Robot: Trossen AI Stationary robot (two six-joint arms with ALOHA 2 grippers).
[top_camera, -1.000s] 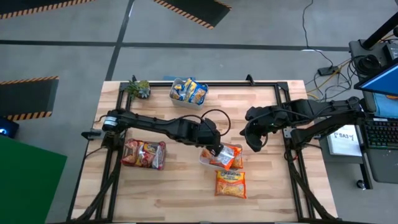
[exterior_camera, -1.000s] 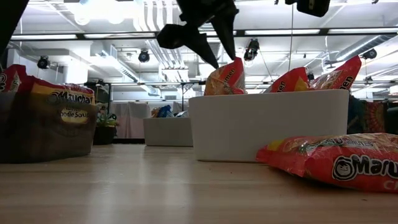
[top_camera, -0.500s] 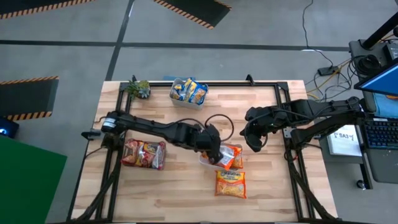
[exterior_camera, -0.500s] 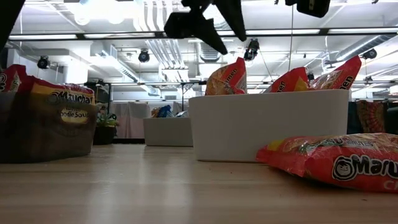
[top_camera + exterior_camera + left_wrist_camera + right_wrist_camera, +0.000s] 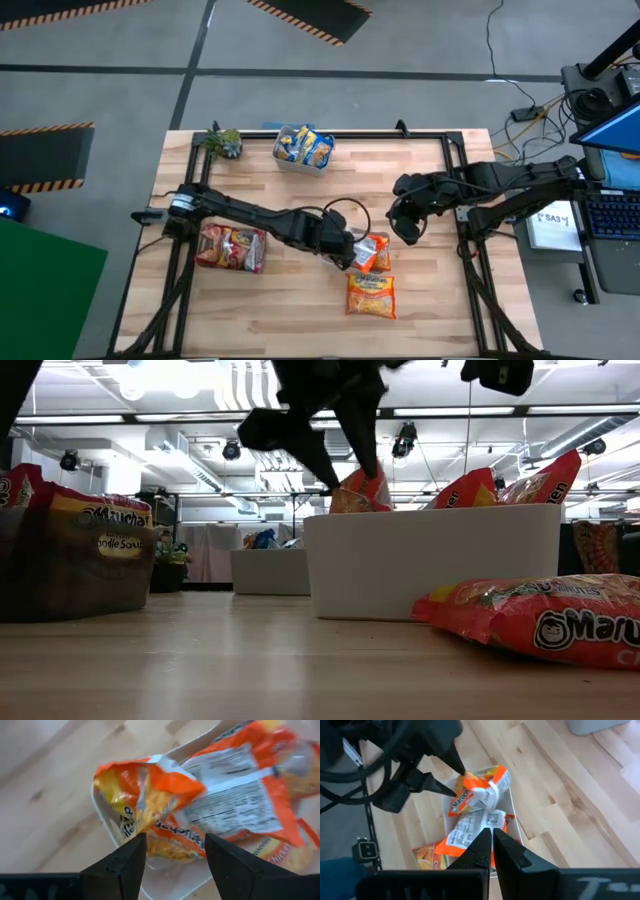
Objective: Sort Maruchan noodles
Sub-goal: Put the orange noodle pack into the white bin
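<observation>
Maruchan noodles: orange packets (image 5: 368,250) piled in my white tray (image 5: 430,565) mid-table, some poking above its rim; one orange packet (image 5: 371,296) lies loose on the wood just beside it.
Left gripper (image 5: 350,257): over the white tray's edge, my fingers (image 5: 122,865) spread around the top packet's corner, not pinching it.
Right gripper (image 5: 408,228): hanging near the tray, my fingers pressed together, nothing in them.
Dark tray (image 5: 232,249): red packets, left side.
Grey-white tray (image 5: 303,148): blue-and-yellow packets, far edge.
</observation>
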